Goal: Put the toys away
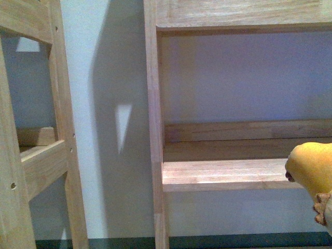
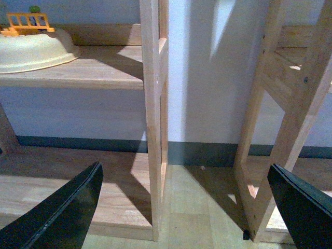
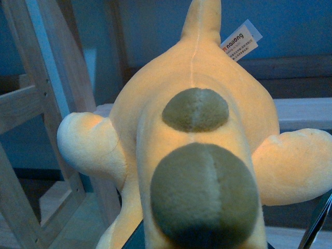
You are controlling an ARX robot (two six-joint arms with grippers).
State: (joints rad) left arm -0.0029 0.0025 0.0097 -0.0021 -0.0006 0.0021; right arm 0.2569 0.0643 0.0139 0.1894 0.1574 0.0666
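Note:
The yellow-orange plush animal fills the right wrist view, with two olive-brown patches down its body and a white label near its far end. My right gripper is shut on it; the jaws are mostly hidden under the plush. In the front view only a rounded yellow part of the plush pokes in at the right edge, level with a wooden shelf board. My left gripper is open, its two dark fingers spread wide above the floor with nothing between them.
Two wooden shelf units stand against a pale wall, with an upright post between open bays. A cream bowl-shaped toy with an orange fence piece sits on a shelf in the left wrist view. Another frame leg stands beside a gap of floor.

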